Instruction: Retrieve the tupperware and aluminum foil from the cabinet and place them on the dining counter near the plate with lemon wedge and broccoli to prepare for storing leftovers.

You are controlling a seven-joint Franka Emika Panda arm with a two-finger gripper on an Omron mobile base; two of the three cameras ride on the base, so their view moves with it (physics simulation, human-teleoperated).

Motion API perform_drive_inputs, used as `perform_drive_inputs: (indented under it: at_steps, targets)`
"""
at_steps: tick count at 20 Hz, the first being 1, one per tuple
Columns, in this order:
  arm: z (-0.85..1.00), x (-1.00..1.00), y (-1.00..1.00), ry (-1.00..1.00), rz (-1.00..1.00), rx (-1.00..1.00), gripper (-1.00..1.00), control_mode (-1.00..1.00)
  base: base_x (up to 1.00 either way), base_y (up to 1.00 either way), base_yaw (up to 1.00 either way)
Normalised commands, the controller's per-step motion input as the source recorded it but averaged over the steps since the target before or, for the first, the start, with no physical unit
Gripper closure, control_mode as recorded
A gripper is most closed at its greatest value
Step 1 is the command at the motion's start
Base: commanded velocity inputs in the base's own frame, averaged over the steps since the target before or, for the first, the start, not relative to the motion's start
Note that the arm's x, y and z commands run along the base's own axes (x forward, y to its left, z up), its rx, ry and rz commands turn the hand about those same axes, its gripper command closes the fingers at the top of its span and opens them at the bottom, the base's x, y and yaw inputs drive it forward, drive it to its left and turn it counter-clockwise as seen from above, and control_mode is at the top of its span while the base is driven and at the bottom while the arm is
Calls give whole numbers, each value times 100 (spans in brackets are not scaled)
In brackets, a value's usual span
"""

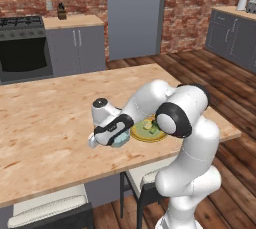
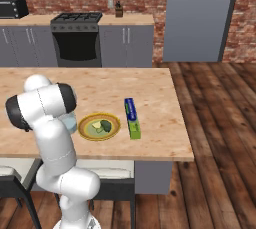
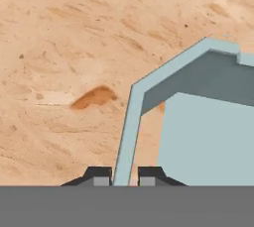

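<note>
While the dining counter (image 1: 45,123) stretched bare and wide to my left, its near edge ran close below me. On it the plate (image 2: 99,126) held the broccoli (image 2: 106,126) and the lemon wedge (image 2: 96,125), with the aluminum foil (image 2: 132,117) just beside it toward the counter's end. My gripper (image 3: 124,175) pinched the rim of the tupperware (image 3: 198,137), which sat beside the plate.

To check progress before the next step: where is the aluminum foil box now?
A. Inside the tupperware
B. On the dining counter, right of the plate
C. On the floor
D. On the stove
B: in the right base view the aluminum foil lies flat on the dining counter, just right of the plate.
</note>
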Motion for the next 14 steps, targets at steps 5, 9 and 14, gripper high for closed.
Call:
perform_drive_inputs:
  at_steps: [5,9,14]
  targets:
    - [23,2,46,-15,0,-2,-100,-100,0,0,0]
    - [69,-24,31,-17,-1,-4,-100,-100,0,0,0]
    - [96,-53,9,-20,-8,-4,-100,-100,0,0,0]
